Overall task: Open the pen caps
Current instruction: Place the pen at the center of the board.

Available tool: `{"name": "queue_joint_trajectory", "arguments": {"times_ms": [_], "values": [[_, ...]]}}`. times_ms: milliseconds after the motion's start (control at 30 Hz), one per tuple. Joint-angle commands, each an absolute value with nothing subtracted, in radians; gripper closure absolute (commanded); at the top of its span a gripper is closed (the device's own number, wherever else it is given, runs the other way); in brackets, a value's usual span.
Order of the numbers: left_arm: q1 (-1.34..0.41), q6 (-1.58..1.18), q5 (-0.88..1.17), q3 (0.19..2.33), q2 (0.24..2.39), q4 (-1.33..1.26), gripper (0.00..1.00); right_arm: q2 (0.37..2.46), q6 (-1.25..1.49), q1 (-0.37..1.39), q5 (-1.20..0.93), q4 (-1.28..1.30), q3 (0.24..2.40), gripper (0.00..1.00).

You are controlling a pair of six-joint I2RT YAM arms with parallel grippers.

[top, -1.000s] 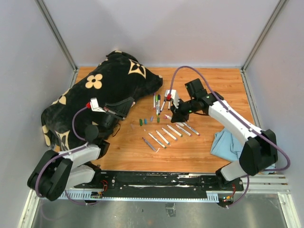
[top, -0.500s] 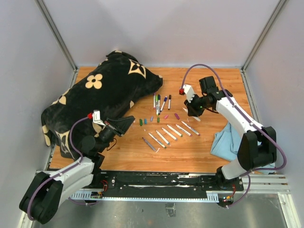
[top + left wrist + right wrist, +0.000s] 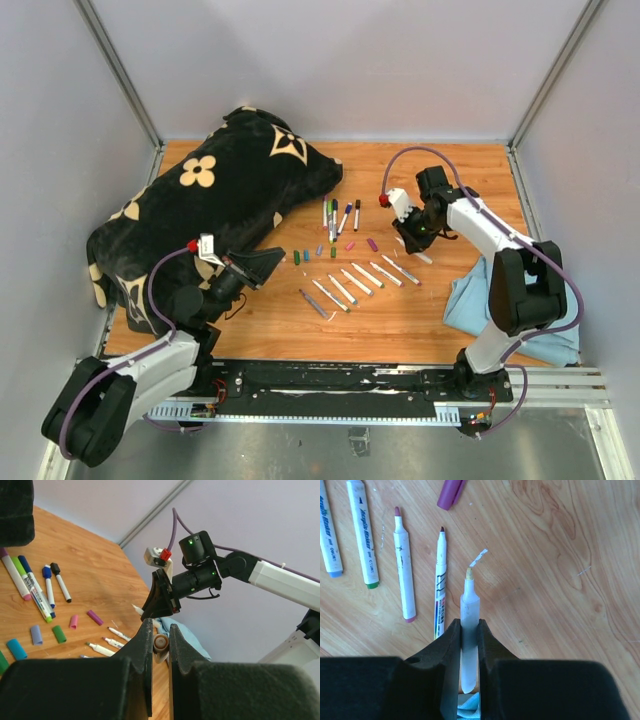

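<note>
My right claw (image 3: 468, 625) clenched on uncapped marker (image 3: 469, 607), tip nr table (image 3: 560, 555): if grip slips, inks wood, knocks laid-out markers (image 3: 440, 585). Also left claw (image 3: 160, 630) pinching small cap (image 3: 161, 642); could pop out.

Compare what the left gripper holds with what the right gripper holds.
The left gripper pinches a short tan cap, seen end-on; the right gripper pinches a long white marker. The cap stays inside the grip; the marker juts well out, its yellowish tip bare. Both are clamped tight.

The table (image 3: 450, 175) is smooth grained wood, blanket (image 3: 235, 180) plush cloth, pen caps (image 3: 372, 244) and marker (image 3: 469, 605) smooth plastic.
</note>
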State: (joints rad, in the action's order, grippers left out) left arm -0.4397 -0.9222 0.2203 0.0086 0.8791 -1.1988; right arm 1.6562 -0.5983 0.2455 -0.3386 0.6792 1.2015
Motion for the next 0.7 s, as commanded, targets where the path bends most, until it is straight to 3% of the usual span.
{"name": "queue_joint_trajectory", "arguments": {"times_ms": [0,667], "values": [[-0.434,-0.923,0.235,-0.015,0.905,-1.263,1.00,1.677,-0.600,0.222,-0.297,0.718,1.237,0.92],[-0.433,-0.934,0.252,-0.014,0.940,-1.289,1.00,1.746,-0.589,0.194,-0.252,0.727,1.252,0.90]]}}
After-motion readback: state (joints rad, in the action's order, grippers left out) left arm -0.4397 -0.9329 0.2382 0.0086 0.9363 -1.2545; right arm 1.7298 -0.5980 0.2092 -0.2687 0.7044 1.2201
